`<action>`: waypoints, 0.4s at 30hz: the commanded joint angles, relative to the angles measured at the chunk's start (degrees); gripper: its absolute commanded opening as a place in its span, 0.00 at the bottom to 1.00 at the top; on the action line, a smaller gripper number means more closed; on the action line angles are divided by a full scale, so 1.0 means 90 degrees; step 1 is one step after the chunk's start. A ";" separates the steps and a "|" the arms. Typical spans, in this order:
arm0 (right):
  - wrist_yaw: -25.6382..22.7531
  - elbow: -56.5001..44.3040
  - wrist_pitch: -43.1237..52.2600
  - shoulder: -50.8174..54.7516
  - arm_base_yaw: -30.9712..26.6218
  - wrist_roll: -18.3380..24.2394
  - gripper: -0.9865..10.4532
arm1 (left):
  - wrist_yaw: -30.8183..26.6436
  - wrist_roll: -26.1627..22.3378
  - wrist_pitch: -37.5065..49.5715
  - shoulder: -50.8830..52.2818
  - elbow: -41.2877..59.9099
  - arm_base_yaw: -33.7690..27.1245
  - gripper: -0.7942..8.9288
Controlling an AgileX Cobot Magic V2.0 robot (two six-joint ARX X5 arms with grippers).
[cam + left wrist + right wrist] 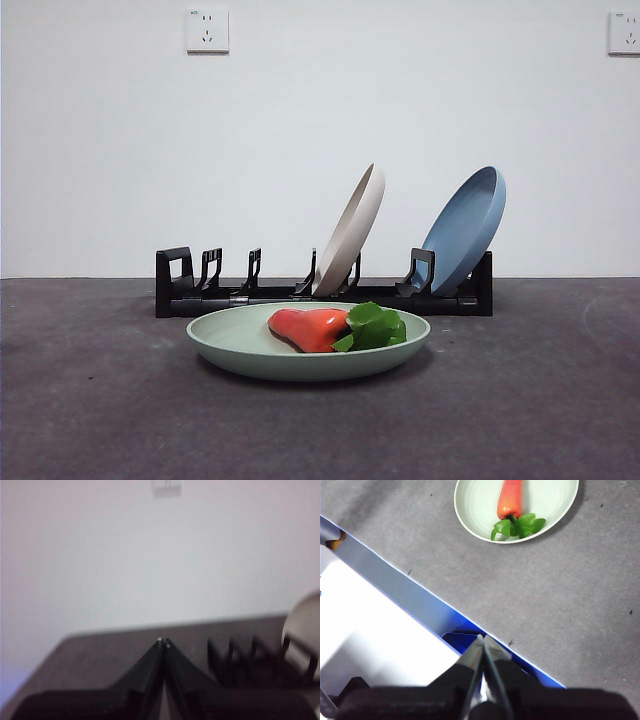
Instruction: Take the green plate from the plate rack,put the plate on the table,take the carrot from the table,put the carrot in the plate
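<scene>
The green plate (250, 345) lies flat on the table (90, 400) in front of the plate rack (200, 290). The carrot (315, 328) rests inside it, orange body to the left, green leaves to the right. In the right wrist view the green plate (480, 505) and carrot (510, 497) show far off, and my right gripper (483, 639) is shut on nothing over the table's edge. My left gripper (163, 642) is shut and empty, off to the side of the plate rack (250, 655). Neither gripper appears in the front view.
A cream-white plate (350, 230) and a dusty-blue plate (465, 228) lean in the rack's middle and right slots. The cream plate's edge (300, 630) shows in the left wrist view. A blue-edged white surface (380, 630) lies beyond the table edge by my right gripper.
</scene>
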State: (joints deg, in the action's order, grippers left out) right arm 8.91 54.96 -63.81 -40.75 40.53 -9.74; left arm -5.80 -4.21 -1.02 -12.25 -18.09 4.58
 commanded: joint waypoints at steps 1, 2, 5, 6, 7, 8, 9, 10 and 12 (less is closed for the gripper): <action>-0.0019 -0.0002 0.0029 0.0005 0.0010 -0.0032 0.09 | 0.0002 0.0294 0.0063 0.0347 0.0648 -0.0119 0.08; -0.0029 -0.0002 0.0029 0.0005 0.0010 -0.0032 0.09 | 0.0000 0.0364 0.0063 0.0444 0.0833 -0.0143 0.08; -0.0027 -0.0002 0.0029 0.0005 0.0010 -0.0032 0.09 | 0.0005 0.0561 0.0063 0.0716 0.1370 -0.0175 0.08; -0.0027 -0.0002 0.0029 0.0005 0.0010 -0.0032 0.09 | 0.0002 0.0627 0.0056 0.0794 0.1523 -0.0175 0.08; -0.0029 -0.0002 0.0029 0.0005 0.0010 -0.0032 0.09 | 0.0002 0.0663 0.0051 0.0867 0.1656 -0.0177 0.08; -0.0029 -0.0002 0.0029 0.0005 0.0010 -0.0032 0.09 | 0.0007 0.0692 0.0051 0.0935 0.1756 -0.0175 0.08; -0.0029 -0.0002 0.0029 0.0005 0.0010 -0.0032 0.09 | 0.0007 0.0763 0.0032 0.1025 0.1870 -0.0177 0.08; -0.0029 -0.0002 0.0029 0.0005 0.0010 -0.0032 0.09 | 0.0007 0.0828 -0.0034 0.1090 0.1933 -0.0177 0.08; -0.0029 -0.0002 0.0029 0.0005 0.0010 -0.0032 0.09 | 0.0010 0.0899 -0.0342 0.1246 0.1987 -0.0177 0.08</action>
State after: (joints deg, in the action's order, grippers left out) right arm 8.82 54.96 -63.81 -40.75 40.53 -9.74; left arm -5.80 2.52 -3.84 -1.74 -0.97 3.27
